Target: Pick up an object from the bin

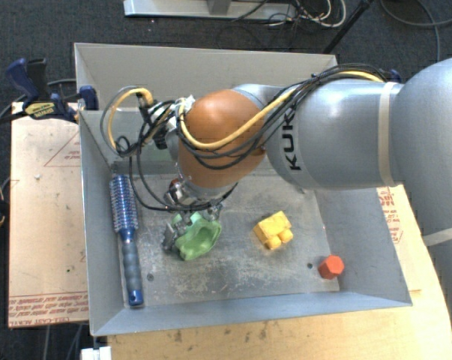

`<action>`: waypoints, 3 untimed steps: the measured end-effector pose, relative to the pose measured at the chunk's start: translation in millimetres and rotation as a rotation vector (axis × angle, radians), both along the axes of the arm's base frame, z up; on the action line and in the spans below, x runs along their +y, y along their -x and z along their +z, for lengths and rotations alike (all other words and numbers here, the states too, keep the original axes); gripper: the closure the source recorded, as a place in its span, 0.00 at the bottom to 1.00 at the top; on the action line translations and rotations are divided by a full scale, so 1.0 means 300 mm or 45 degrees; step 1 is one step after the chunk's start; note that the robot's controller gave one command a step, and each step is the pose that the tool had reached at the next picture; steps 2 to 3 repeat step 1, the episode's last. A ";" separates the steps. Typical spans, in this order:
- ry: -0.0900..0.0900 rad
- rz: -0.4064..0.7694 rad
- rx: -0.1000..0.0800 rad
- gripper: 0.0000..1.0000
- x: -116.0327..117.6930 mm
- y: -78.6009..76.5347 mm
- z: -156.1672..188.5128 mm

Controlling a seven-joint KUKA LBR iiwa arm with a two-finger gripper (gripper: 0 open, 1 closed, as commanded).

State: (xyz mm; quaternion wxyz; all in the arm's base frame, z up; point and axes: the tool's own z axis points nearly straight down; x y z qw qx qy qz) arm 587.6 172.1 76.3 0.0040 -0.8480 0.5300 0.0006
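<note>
The gripper (190, 227) is low over the crumpled green thing (199, 240) on the bin's (233, 283) floor, between the blue brush (125, 223) along the left wall and the yellow block (273, 230); whether the claw has closed cannot be told, so the lift appears not yet done.

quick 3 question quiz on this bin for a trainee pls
1. True or false: the blue brush lies along the bin's left wall.
2. Fill in: the block between the green lump and the small red block is ___.
3. The pincer is right over: A) the brush B) the green lump C) the red block.

Key: 1 true. 2 yellow; it is the yellow block. 3 B.
</note>
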 end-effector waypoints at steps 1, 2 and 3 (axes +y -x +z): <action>0.003 0.037 -0.005 1.00 0.030 0.004 0.502; 0.003 0.037 -0.005 1.00 0.030 0.004 0.502; 0.003 0.037 -0.005 1.00 0.030 0.004 0.502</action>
